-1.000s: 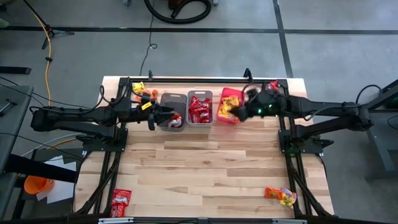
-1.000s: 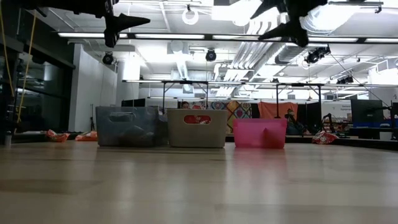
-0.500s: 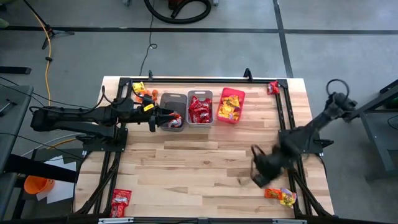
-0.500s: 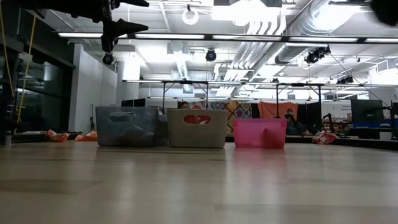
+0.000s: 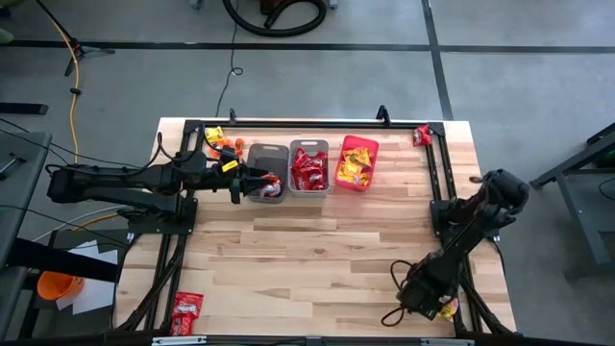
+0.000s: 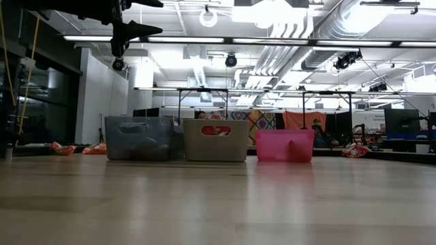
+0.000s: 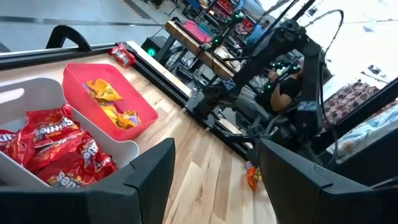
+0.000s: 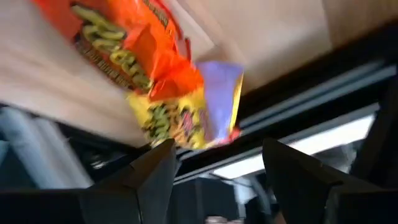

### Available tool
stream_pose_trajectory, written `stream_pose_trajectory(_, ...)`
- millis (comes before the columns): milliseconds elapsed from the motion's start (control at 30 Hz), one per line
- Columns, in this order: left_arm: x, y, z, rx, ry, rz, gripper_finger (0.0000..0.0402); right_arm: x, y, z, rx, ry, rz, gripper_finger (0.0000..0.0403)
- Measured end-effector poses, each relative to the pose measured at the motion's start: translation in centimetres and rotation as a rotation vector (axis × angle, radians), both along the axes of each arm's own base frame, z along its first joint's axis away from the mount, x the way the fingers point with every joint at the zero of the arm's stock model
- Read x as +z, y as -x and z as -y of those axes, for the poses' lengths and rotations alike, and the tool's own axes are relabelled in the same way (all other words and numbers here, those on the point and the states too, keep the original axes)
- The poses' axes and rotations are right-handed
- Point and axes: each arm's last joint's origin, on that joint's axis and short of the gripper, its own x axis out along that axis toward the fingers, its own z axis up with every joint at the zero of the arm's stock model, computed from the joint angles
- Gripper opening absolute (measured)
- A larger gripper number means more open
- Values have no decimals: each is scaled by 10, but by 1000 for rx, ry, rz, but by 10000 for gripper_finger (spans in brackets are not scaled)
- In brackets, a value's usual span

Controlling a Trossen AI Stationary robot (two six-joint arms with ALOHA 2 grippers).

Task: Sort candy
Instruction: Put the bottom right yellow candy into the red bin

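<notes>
The candy lies in several places. Red packs fill the light bin (image 5: 309,166) and yellow and orange ones the pink bin (image 5: 356,161). A loose orange and yellow pile (image 5: 444,308) lies at the table's near right corner. My right gripper (image 5: 420,288) hovers over that pile, open. In its wrist view the orange pack (image 8: 121,43) and yellow pack (image 8: 174,124) lie just beyond the open gripper (image 8: 217,158). My left gripper (image 5: 252,183) hangs open over the dark grey bin (image 5: 266,154); it also shows open in its wrist view (image 7: 214,165) and in the low view (image 6: 146,17).
More candy lies at the far left edge (image 5: 216,139), at the far right corner (image 5: 421,135) and at the near left corner (image 5: 185,312). The three bins stand in a row at the far side (image 6: 214,139). Bare wood spans the table's middle (image 5: 317,259).
My right arm has swung from above the pink bin at the far side across to the near right corner, and come down over the loose orange and yellow pile.
</notes>
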Motion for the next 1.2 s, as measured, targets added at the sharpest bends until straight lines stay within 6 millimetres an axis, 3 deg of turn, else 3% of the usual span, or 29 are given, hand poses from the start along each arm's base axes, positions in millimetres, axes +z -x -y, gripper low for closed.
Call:
stream_pose_trajectory(367, 0, 0, 0, 10, 22, 3, 213, -44, -5, -7, 178, -51, -57, 223)
stream_pose_trajectory(467, 0, 0, 0, 11, 22, 3, 213, -44, -5, -7, 200, -68, -53, 173)
stream_pose_trajectory(533, 0, 0, 0, 11, 22, 3, 213, -41, -4, -6, 209, -61, -40, 115)
stream_pose_trajectory(600, 0, 0, 0, 12, 21, 3, 213, -33, -3, -4, 218, -55, -17, 46)
stream_pose_trajectory(667, 0, 0, 0, 12, 22, 3, 213, -21, -1, -1, 222, -65, 9, 16)
stream_pose_trajectory(767, 0, 0, 0, 13, 21, 4, 213, 4, 1, 10, 202, -69, 22, 28)
stream_pose_trajectory(900, 0, 0, 0, 15, 21, 4, 213, 47, -2, 30, 198, -52, 158, 6)
stream_pose_trajectory(1067, 0, 0, -1, 30, 18, 3, 213, 94, -20, 56, 164, -30, 566, 6)
stream_pose_trajectory(1200, 0, 0, -1, 40, 17, 3, 213, 113, -45, 77, 147, 70, 919, 4)
